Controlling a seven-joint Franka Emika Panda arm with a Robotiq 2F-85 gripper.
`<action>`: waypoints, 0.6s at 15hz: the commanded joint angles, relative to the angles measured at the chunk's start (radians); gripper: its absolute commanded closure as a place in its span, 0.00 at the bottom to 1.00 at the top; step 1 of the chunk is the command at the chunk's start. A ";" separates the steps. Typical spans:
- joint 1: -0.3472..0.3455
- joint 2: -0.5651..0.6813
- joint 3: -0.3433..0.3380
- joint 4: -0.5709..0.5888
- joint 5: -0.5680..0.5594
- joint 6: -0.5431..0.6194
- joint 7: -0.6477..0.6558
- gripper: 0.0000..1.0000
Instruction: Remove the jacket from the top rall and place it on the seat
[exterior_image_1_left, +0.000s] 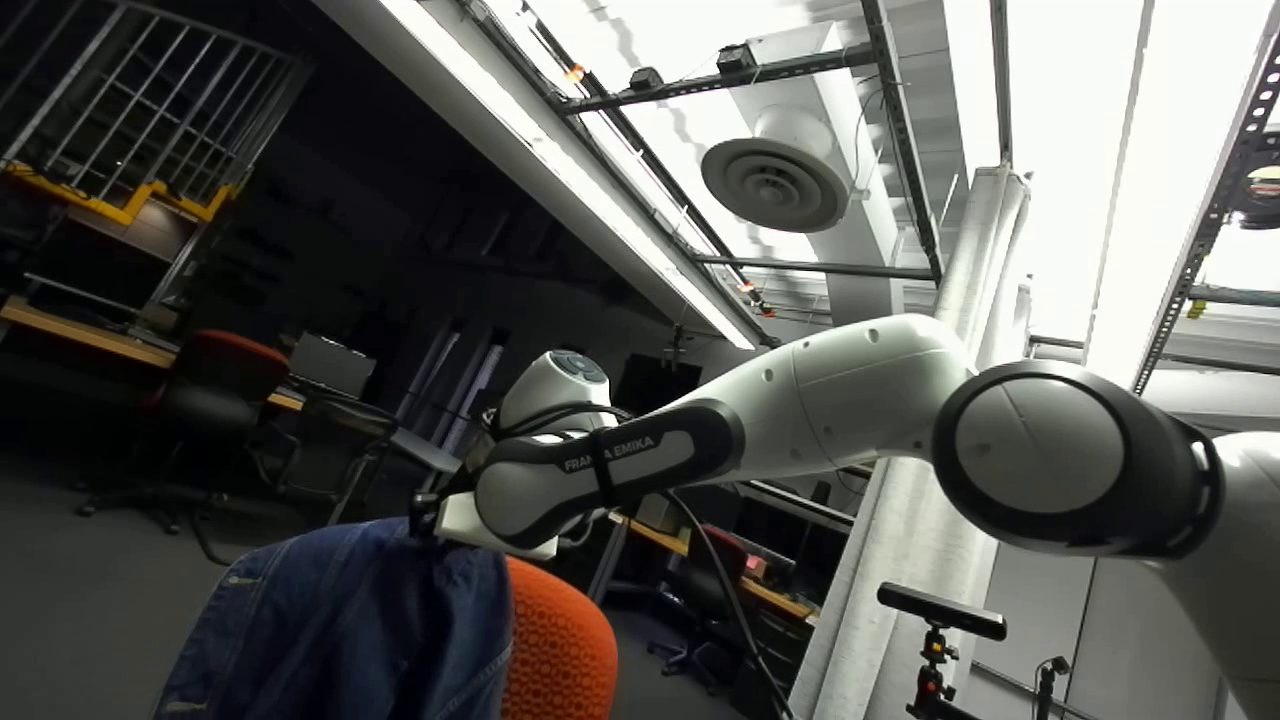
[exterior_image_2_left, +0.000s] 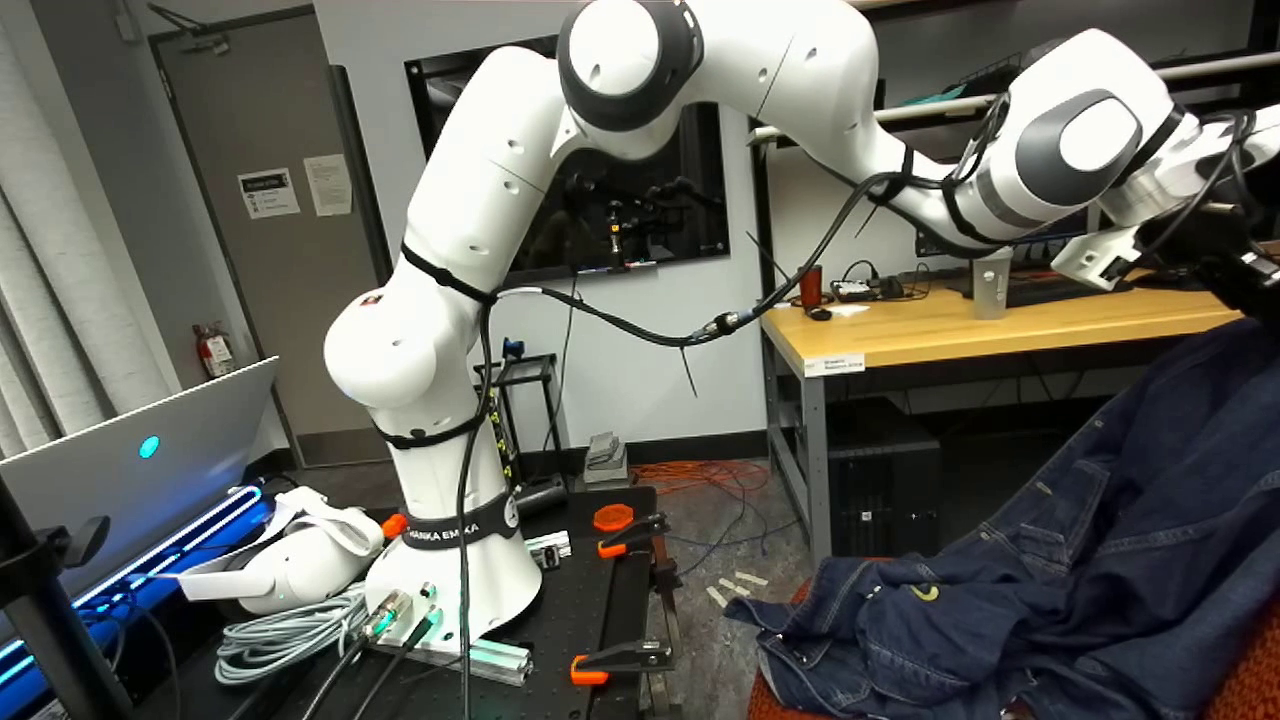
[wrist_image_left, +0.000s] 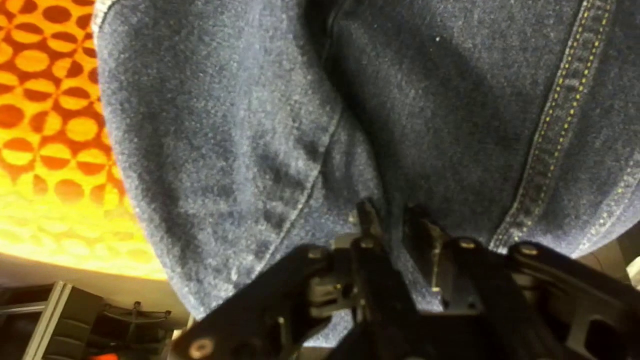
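From my station, left to right in an exterior view: left of the near left corner of the wooden counter (exterior_image_2_left: 890, 330), my white arm (exterior_image_2_left: 740, 50) stands on a black platform (exterior_image_2_left: 585, 620), where clamps (exterior_image_2_left: 640, 655) sit along one edge, probably to keep it from shifting under the reach. The arm arches rightward past that corner, in front of the counter and higher than its front edge, I judge so that I can work from above. Farthest right, below the right end of that front edge and nearer the camera, the blue denim jacket (exterior_image_2_left: 1060, 560) slopes down from the arm's tip, its lower part spread over orange upholstery I take for the seat (exterior_image_2_left: 778, 700).

Left to right in the wrist view: bare orange chair back (wrist_image_left: 55, 130) ending in what looks like its rounded top rail (wrist_image_left: 65, 245), then denim, then, low and right of middle, my gripper (wrist_image_left: 391, 212). Its two fingers (wrist_image_left: 370, 222) stand close with a fold of the jacket between them, so I read it as pinching cloth, a hold that suits lifting. The jacket thus starts at the fingertips and spreads to both sides; in an exterior view the jacket (exterior_image_1_left: 350, 630) bunches directly under the gripper. How much hangs behind the rail I cannot tell
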 joint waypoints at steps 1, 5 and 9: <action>-0.005 0.010 -0.003 0.015 0.050 0.011 -0.011 1.00; -0.016 -0.074 0.022 -0.103 0.089 0.040 -0.039 0.99; -0.019 -0.231 0.082 -0.320 0.122 0.109 -0.125 0.99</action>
